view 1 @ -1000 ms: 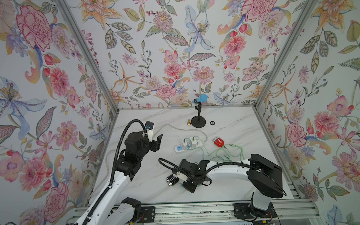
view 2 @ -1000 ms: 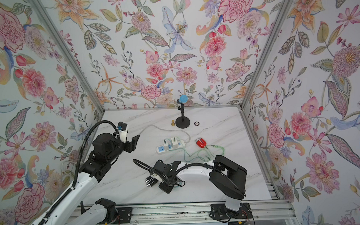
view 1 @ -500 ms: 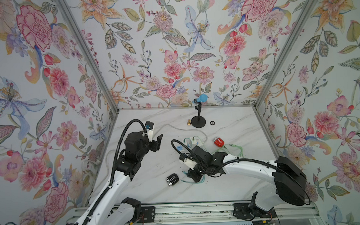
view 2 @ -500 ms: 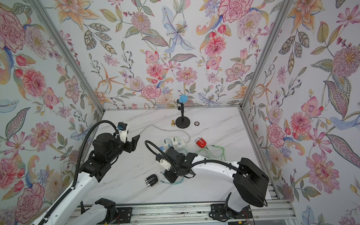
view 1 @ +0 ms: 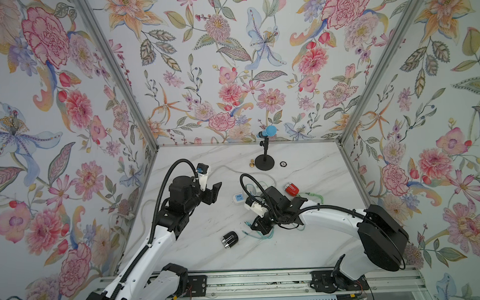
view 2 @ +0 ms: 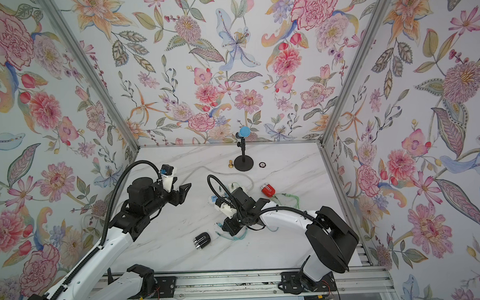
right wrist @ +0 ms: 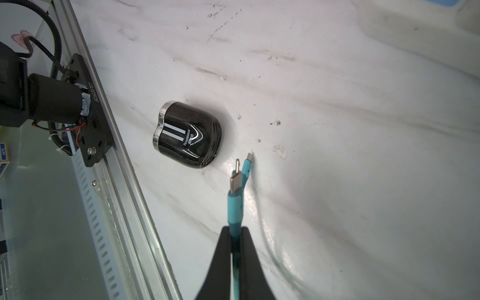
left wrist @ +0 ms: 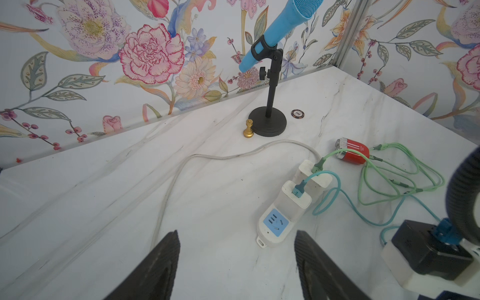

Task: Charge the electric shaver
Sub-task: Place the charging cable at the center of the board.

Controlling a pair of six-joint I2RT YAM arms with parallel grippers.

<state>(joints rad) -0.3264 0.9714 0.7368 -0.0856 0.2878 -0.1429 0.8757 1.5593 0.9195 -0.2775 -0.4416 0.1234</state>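
Observation:
A black electric shaver [view 1: 230, 239] [view 2: 201, 240] [right wrist: 188, 135] lies on its side near the table's front edge. My right gripper [view 1: 259, 227] [view 2: 230, 228] [right wrist: 235, 230] is shut on a teal charging cable [right wrist: 235, 207] just behind its plug. The bare plug tip points toward the shaver, a short gap away. That cable runs back to a white power strip [view 1: 238, 197] [left wrist: 275, 226]. My left gripper [view 1: 215, 190] [view 2: 184, 192] [left wrist: 237, 233] hangs open and empty above the table, left of the strip.
A red shaver [view 1: 291, 188] [left wrist: 353, 153] lies beside a coiled green cable [left wrist: 400, 181]. At the back stand a microphone stand [view 1: 264, 163], a gold chess piece [view 1: 252, 163] and a poker chip [view 1: 282, 163]. The metal front rail [right wrist: 124, 181] runs close to the black shaver.
My right gripper drew back from beside the black shaver to the teal cable and closed on its plug end. The left arm has shifted slightly to the right.

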